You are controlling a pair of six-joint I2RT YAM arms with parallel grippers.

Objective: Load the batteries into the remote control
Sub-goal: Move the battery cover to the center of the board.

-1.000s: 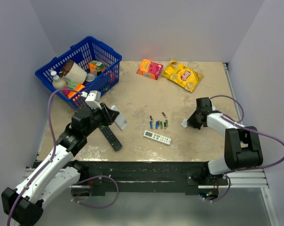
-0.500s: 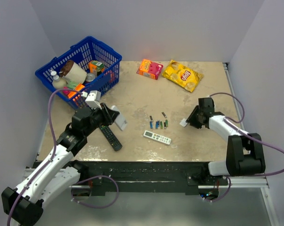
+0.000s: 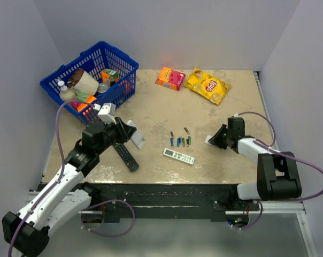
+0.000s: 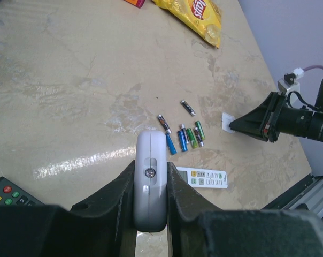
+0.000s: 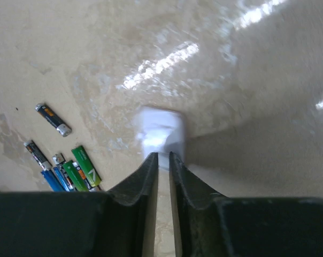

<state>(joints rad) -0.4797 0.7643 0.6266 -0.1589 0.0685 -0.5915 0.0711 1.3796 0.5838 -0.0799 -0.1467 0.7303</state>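
Clamping the remote control (image 4: 150, 155) by its long sides, the left end effector (image 4: 151, 184) held the white body raised above the bench (image 3: 151, 107), one narrow end turned toward its wrist camera; I judged this grip was chosen to leave one broad side free for loading while the casing stayed steady. That casing read as smooth, glossy plastic with rounded edges, and a small screw sat in a recess on the end facing the camera. The batteries (image 4: 183, 138) lay on the bench just beyond it, slim cylinders in blue, green and dark grey with bright metal caps, most bunched side by side and one dark cell a little apart. The right end effector (image 5: 160, 160) was drawn narrow, only a sliver of gap showing, with its tips low on the bench at a small white piece (image 5: 160, 133). The wrist view was blurred there, so it seemed to pinch that piece's near edge, though it might only have touched it. Flat and squarish, the piece could be the remote's battery cover, set well to the side so the cells stayed reachable. Nearer the arm bases lay a black remote (image 3: 125, 155) and a slim white remote (image 3: 178, 156), both flat on the mottled beige, faintly shiny surface. No cell had been picked up yet, so loading appeared not to have begun.
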